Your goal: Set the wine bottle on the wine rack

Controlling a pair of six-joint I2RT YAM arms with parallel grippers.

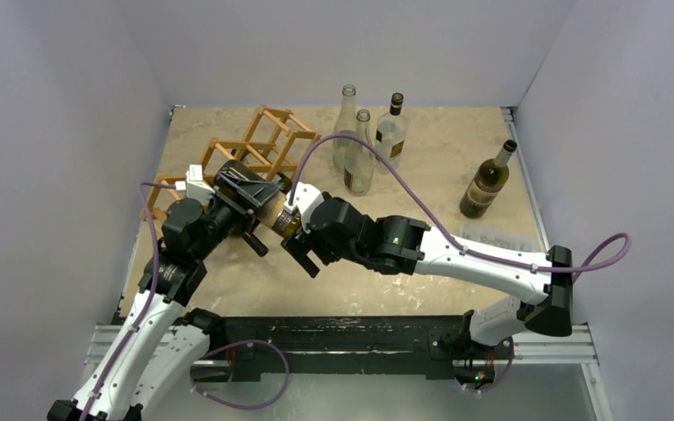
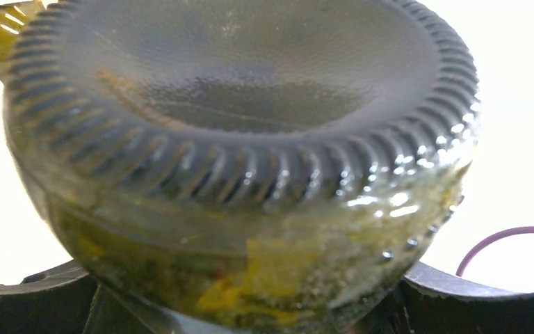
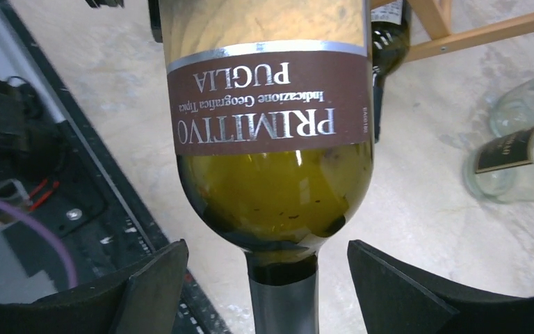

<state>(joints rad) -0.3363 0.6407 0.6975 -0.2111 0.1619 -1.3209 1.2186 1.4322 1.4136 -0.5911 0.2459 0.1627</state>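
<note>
The wine bottle, olive-green glass with a brown label, lies roughly level above the table between my two arms. Its ribbed base fills the left wrist view. My left gripper is shut on the bottle's lower body, its dark fingers pressing on either side. In the right wrist view the bottle points its foil-capped neck at me, and my right gripper stands open around that neck, with a gap at each finger. The wine rack, an orange-brown wooden lattice, stands just behind my left gripper.
Three clear or pale bottles stand at the back centre. A dark green bottle stands at the right. Rack bars and a dark bottle show beyond the held one. The walls close in on three sides.
</note>
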